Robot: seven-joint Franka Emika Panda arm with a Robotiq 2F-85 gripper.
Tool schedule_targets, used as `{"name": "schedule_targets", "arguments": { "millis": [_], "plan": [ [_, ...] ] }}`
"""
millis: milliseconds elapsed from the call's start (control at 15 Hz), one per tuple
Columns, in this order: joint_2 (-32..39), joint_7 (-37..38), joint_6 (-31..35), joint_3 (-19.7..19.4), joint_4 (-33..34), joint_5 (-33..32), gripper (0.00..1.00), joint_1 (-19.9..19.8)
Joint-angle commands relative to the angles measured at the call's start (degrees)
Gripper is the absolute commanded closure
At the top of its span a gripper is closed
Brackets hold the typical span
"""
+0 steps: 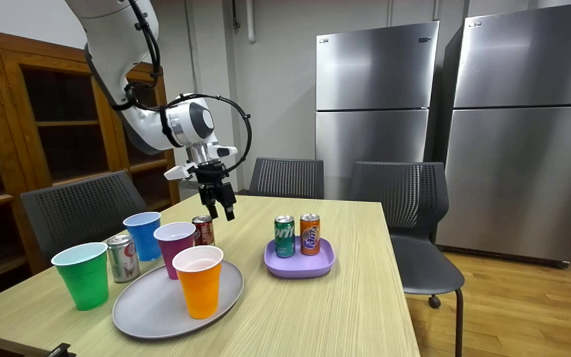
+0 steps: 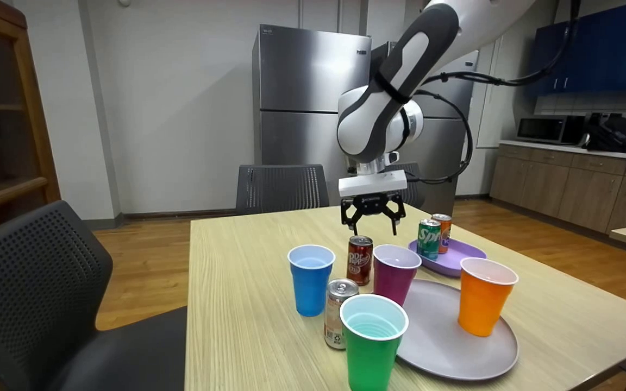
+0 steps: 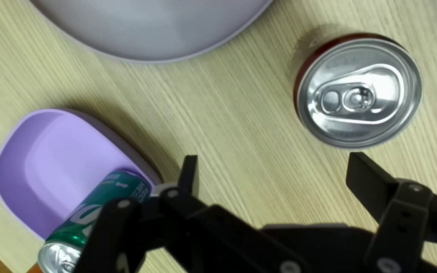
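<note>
At the left of an exterior view, a wooden cabinet (image 1: 60,120) stands behind a dark mesh chair (image 1: 81,212). Rightward along the bench (image 1: 350,302) come a green cup (image 1: 85,280), a silver can (image 1: 124,260) just beside it, and a blue cup (image 1: 145,238) behind that can. Next is a grey plate (image 1: 142,310), bearing a maroon cup (image 1: 174,250) toward its far rim and an orange cup (image 1: 199,285) on its near side. Beyond the maroon cup and partly hidden by it, a Dr Pepper can (image 1: 205,232) stands upright on the bench; in the wrist view its silver lid shows at right, just past one fingertip. The end effector (image 1: 222,216) hangs above the bench near this can, released, its fingers (image 3: 370,184) spread well apart, with bench grain visible between them. Farther right, a purple tray (image 1: 299,269) holds an upright Sprite can (image 1: 284,237) and, close beside it, a Fanta can (image 1: 310,235). Another dark chair (image 1: 400,198) stands past the bench's right edge, and at the far right rises a steel refrigerator (image 1: 526,148).
</note>
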Motion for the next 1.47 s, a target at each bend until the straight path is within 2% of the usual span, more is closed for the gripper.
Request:
{"name": "schedule_targets", "arguments": {
  "millis": [0,733,1133,1400],
  "plan": [
    [0.15,-0.44,0.03,-0.46,0.21,0.42,0.00,0.42],
    [0.24,-0.65,0.22,-0.46,0.43,0.43,0.00,0.49],
    [0.42,-1.76,3.80,1.98,0.42,4.52,0.00,-0.22],
    [0.24,-2.12,3.68,3.31,-0.44,8.33,0.00,-0.16]
  ]
}}
